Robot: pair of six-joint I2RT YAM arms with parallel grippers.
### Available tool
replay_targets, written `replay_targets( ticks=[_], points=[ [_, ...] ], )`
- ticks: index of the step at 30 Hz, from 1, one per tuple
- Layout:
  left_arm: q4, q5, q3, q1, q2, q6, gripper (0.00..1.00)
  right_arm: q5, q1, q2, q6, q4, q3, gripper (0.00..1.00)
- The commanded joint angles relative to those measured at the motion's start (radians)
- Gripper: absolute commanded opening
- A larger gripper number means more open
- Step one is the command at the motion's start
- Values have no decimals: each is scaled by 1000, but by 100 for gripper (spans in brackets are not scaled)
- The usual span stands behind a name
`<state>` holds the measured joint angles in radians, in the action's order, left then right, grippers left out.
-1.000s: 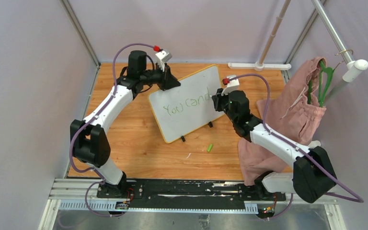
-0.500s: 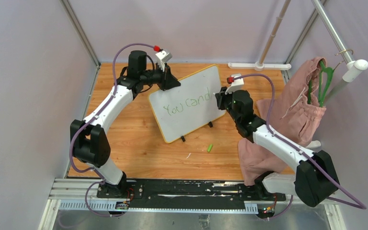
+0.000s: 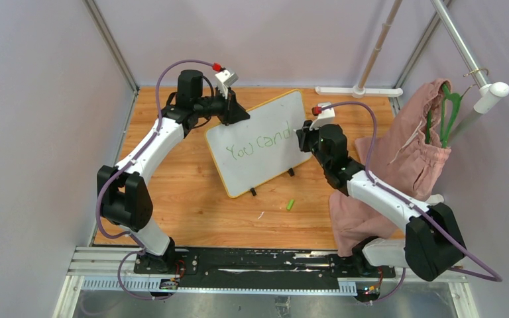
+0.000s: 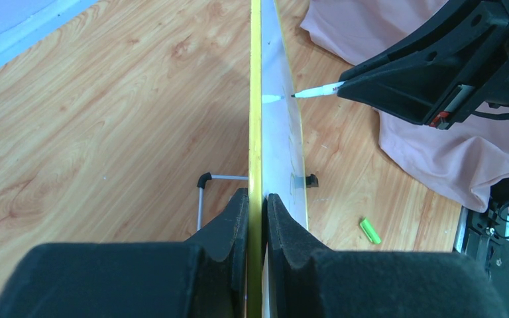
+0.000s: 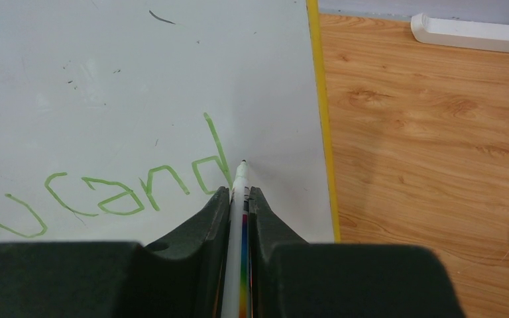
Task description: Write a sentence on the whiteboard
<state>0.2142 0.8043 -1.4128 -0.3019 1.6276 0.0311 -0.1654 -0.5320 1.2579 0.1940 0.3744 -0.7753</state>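
Green lettering [image 5: 139,189] "You cand" lies left of the right end effector [image 5: 238,193], which is clenched on a marker [image 5: 240,173]; the left end effector [image 4: 256,197] is clamped on the board [image 4: 278,132] edge.

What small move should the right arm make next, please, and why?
Probably draw a small "o" just right of the "d". The green lettering reads "You can d" so far, the marker in the right gripper has its tip at the whiteboard beside that "d", the yellow rim is close, and the left gripper clamps the board's edge.
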Motion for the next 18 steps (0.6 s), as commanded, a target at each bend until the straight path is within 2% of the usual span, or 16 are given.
replay_targets(
  ticks=[1,18],
  points=[
    [55,9,31,-29,3,59,0,3,14,12,17,44,-34,0],
    [56,6,28,-31,1,59,0,37,12,19,39,28,15,0]
  ],
)
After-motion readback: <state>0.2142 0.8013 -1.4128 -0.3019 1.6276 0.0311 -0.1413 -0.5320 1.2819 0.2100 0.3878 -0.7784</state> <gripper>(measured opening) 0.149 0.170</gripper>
